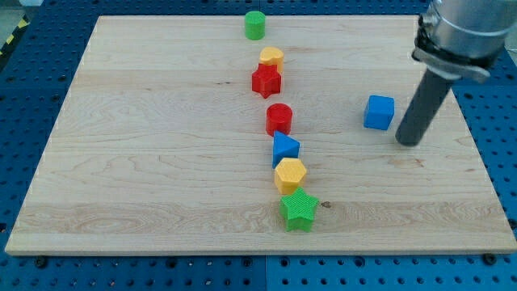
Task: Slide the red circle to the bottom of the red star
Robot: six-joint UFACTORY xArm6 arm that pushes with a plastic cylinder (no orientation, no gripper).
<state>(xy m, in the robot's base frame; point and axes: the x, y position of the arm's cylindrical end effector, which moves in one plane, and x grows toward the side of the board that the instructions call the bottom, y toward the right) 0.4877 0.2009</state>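
Green star [299, 210] nearest; my tip [409, 141] beside blue cube [379, 112]

Red plastic cylinder [279, 119] mid-board, just below red plastic star [266, 81], above blue plastic triangle block [284, 148]; blue plastic cube [379, 112] toward right edge.

A straight dark grey rod is seen, round in section, ending in my tip [409, 142]. Above it a black clamp collar is fitted under a lighter grey cylindrical arm body
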